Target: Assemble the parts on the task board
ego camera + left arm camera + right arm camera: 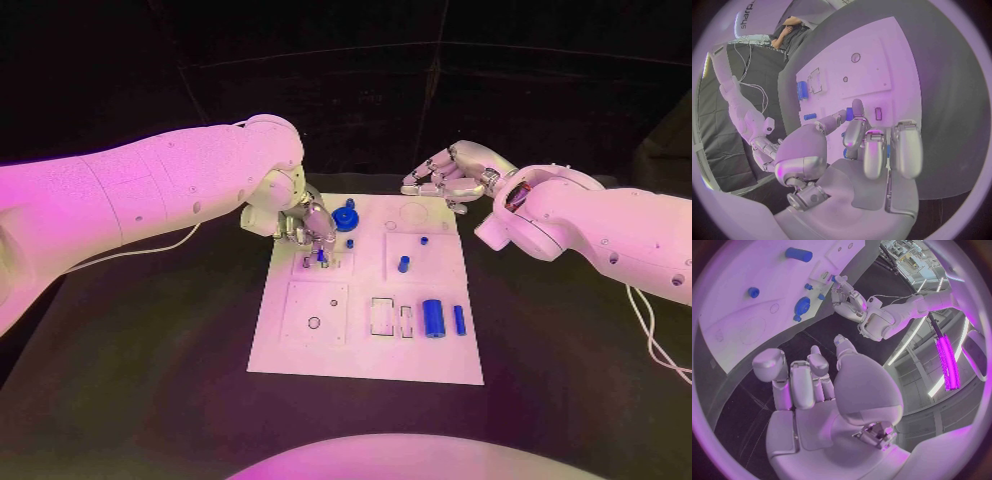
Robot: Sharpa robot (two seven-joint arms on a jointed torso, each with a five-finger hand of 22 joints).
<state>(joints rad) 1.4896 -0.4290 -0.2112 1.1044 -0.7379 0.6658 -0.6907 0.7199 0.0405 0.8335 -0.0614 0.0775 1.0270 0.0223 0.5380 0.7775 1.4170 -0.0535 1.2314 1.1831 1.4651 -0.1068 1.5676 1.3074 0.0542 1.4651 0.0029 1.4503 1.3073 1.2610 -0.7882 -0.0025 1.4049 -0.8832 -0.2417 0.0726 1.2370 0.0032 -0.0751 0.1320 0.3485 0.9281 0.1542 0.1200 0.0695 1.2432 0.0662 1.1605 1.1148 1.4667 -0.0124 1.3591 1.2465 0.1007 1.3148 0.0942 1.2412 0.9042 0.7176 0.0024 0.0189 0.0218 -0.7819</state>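
Gleaming silver left hand [312, 232] over flat white task board [310, 350]; stubby blue parts [433, 318]

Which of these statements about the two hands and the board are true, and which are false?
1. The left hand is over the task board. True.
2. The right hand holds a blue part. False: it is off the board's far edge and holds nothing.
3. A large blue cylinder lies on the board's near right part. True.
4. The round blue part lies on the black table. False: it is on the board, beside the left hand.
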